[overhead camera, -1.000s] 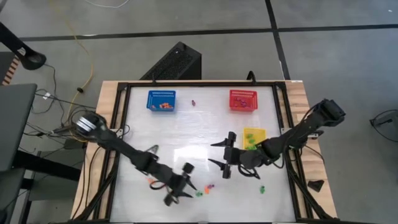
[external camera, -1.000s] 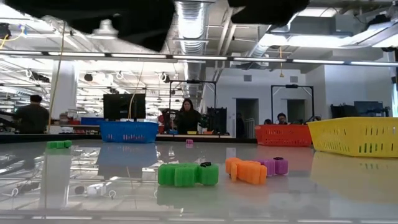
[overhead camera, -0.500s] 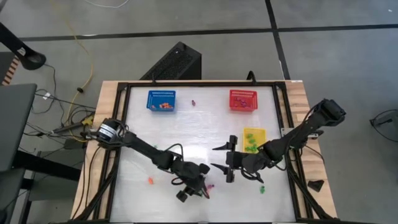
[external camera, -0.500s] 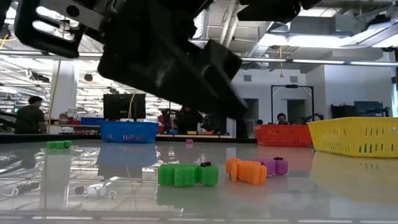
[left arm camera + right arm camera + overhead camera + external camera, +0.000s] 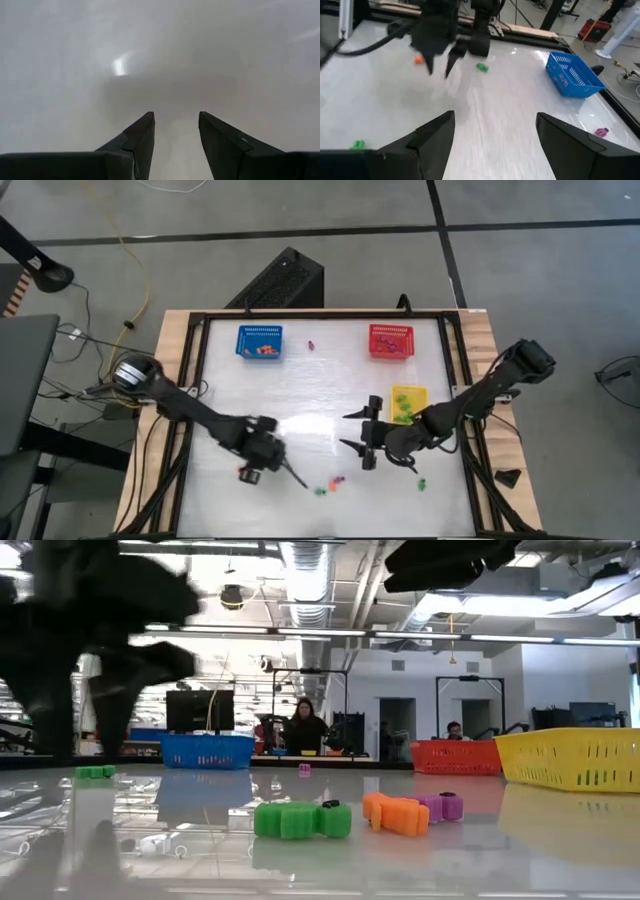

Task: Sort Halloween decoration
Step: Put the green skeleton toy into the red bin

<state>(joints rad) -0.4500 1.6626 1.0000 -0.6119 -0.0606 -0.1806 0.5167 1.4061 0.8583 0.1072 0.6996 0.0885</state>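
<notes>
The Halloween decoration lies scattered on the white table: a green trinket (image 5: pixel 320 491) and a purple and orange pair (image 5: pixel 338 479) near the front edge, another green one (image 5: pixel 421 483) to the right, and a purple one (image 5: pixel 311 344) at the back. The low view shows the green (image 5: pixel 300 820), orange (image 5: pixel 397 814) and purple (image 5: pixel 443 806) ones up close. My left gripper (image 5: pixel 262 463) points down over bare table at front left, open, with an orange trinket (image 5: pixel 418 60) beside it. My right gripper (image 5: pixel 345 430) hovers open at centre right, empty.
A blue basket (image 5: pixel 260 341) stands at the back left, a red basket (image 5: pixel 390 340) at the back right, and a yellow basket (image 5: pixel 408 402) under my right arm. A black frame (image 5: pixel 200 320) borders the table. People show in the room beyond the far edge.
My left gripper swung along the front edge toward the trinkets on the right, then came back toward the table's left and tipped over until it points down at the table. Its fingers have kept the same gap. No trinket has moved.
</notes>
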